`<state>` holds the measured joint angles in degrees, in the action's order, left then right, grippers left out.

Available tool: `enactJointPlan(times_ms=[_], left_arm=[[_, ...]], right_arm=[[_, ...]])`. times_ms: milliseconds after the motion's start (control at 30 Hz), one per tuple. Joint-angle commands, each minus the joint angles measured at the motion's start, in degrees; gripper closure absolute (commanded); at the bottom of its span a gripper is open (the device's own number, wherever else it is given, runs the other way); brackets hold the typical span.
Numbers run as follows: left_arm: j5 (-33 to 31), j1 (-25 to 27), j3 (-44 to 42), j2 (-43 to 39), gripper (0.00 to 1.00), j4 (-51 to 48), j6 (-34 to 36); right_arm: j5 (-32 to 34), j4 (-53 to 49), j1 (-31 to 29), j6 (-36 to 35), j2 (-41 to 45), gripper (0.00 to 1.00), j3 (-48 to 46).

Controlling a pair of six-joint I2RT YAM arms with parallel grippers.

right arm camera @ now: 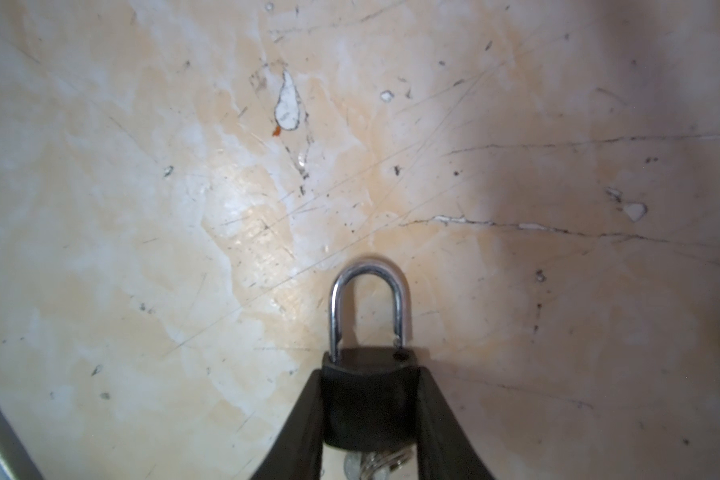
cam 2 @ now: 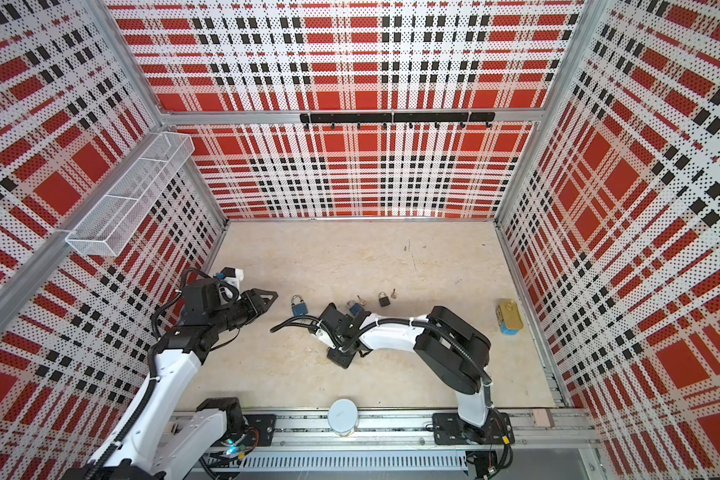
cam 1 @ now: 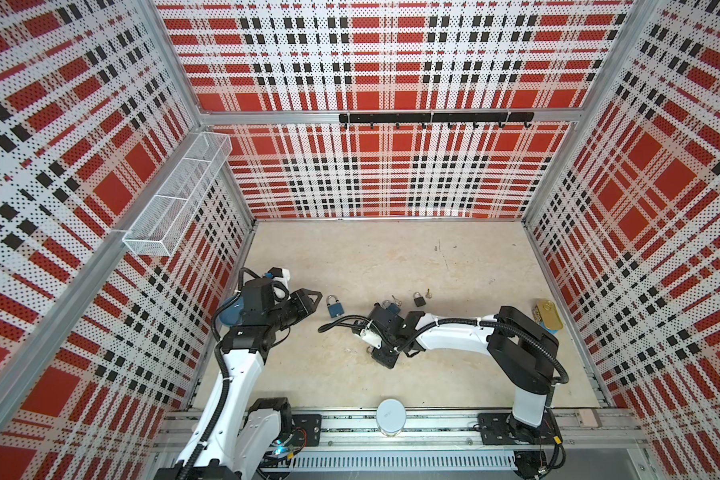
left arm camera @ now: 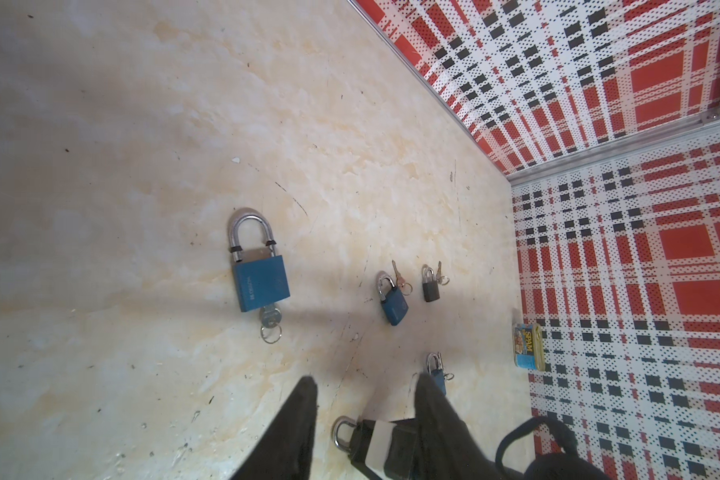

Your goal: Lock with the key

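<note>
Left jaws hang above the pale marbled surface (cam 1: pixel 433 257), moderately apart and empty, kept free, I'd judge, to help with the lock. Out ahead of them the large blue padlock with a steel shackle (left arm camera: pixel 260 282) lies flat, a silver key (left arm camera: pixel 269 318) in its keyhole. Only the left wrist view makes that key plain; in both top views it is too small to read.

Across now: the right jaws pinch the small black padlock with a chrome shackle (right arm camera: pixel 368 399) by its sides, shackle pointing out past the tips, which likely leaves the bow free to be pressed home. The right wrist view alone shows one shackle leg clear of its hole, so it's unlocked, with blurred keys (right arm camera: pixel 375 461) deep between the jaws. In both top views I cannot pick the padlock out under the arm.
</note>
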<state>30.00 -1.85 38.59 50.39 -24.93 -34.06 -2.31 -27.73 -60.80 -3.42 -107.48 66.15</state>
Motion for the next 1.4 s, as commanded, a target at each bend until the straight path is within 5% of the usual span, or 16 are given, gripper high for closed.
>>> enactJointPlan(times_ms=[0, 500, 1033, 1367], left_arm=[[0.0, -0.4, 0.5, -1.0, 0.57, 0.6, 0.1], [-5.3, 10.5, 3.1, 3.9, 0.66, -2.2, 3.8], [7.3, 22.4, 1.9, 13.0, 0.63, 7.0, -0.6], [11.9, 22.9, 0.3, 16.0, 0.64, 13.0, -3.3]], right_arm=[[-0.2, -3.4, -0.4, 0.2, 2.3, 0.77, 1.2], [-3.8, -9.5, 3.1, 0.0, 12.7, 0.80, 7.9], [-4.5, -10.3, 5.0, -0.5, 15.3, 0.80, 10.4], [-4.7, -10.3, 5.5, -0.9, 15.8, 0.80, 10.8]])
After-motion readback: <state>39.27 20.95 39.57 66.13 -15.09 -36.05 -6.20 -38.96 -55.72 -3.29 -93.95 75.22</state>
